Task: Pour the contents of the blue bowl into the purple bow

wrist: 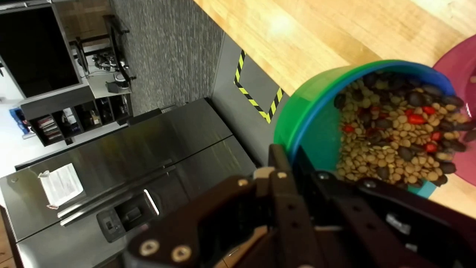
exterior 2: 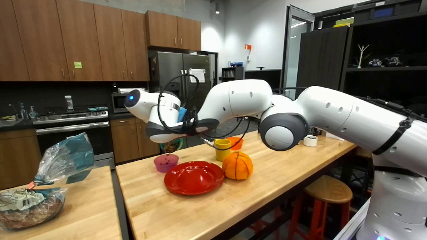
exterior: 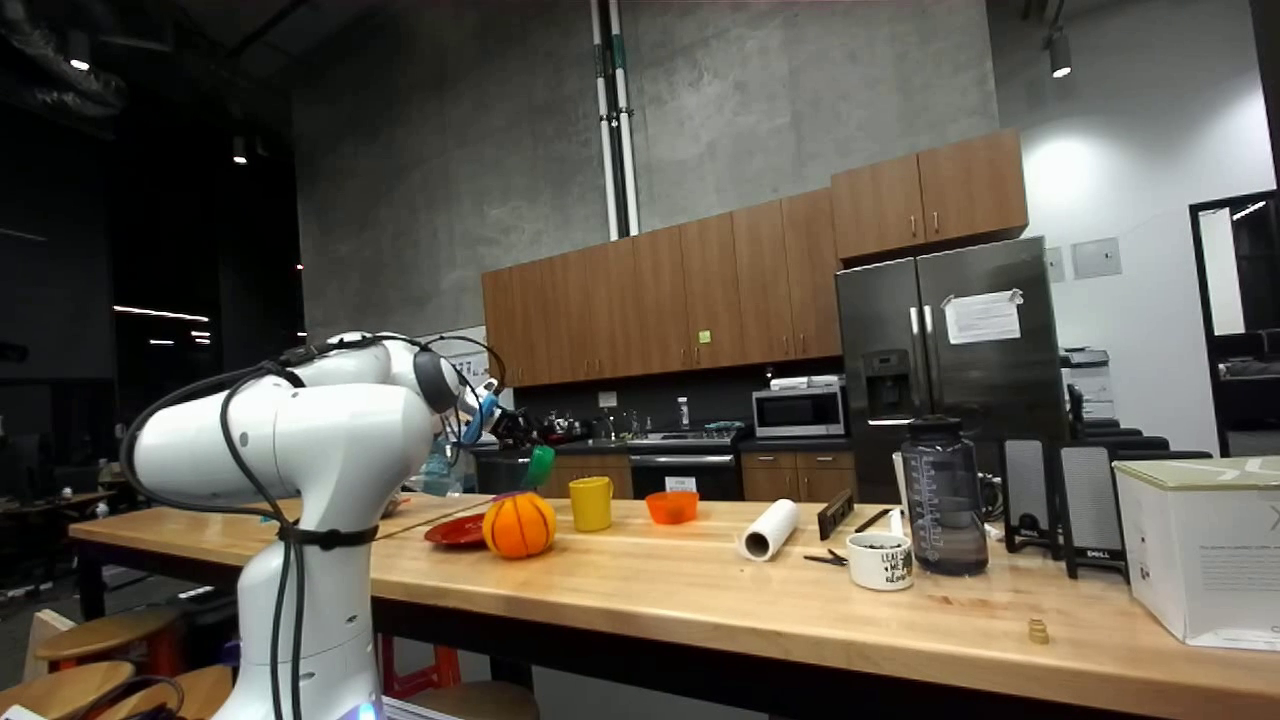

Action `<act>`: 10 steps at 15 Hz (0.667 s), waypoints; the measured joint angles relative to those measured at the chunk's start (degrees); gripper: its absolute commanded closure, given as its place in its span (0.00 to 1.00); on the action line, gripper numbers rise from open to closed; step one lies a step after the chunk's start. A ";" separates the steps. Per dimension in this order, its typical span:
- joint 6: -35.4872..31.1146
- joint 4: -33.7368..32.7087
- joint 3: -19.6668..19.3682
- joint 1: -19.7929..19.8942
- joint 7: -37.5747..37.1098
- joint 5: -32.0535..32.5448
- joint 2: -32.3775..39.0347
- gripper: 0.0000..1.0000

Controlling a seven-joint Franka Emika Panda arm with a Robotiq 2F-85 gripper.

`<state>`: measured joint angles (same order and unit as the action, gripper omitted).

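The blue-rimmed bowl [wrist: 320,143] looks smooth plastic, the plate [exterior 2: 194,178] glossy, the tabletop [exterior 2: 277,165] wooden.

A kitchen that also serves as a robot workspace: wooden cabinets [exterior: 650,300], an oven [exterior: 720,480], a microwave [exterior: 798,412] and, farther right, a metal refrigerator [exterior: 890,310] line the far side; nearer, a robot arm [exterior: 350,440] stands at a long wooden table [exterior: 680,570].

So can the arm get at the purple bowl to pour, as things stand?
Apparently yes: the tool is shut on the rim of the blue bowl, held tilted towards the purple bowl. Some of the contents seem to be dropping in, and the wrist view shows nothing else between the two bowls.
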<state>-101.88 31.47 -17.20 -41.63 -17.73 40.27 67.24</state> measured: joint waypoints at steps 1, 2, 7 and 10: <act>0.00 0.00 -0.12 -0.16 -0.20 0.19 0.15 0.98; 0.00 0.00 -0.26 -0.31 -0.37 0.29 0.28 0.98; 0.00 0.00 -0.47 -0.66 -0.97 0.87 0.56 0.98; 0.00 0.00 -0.57 -0.85 -1.55 1.60 0.67 0.98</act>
<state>-101.88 31.47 -17.77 -42.48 -19.28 41.87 67.91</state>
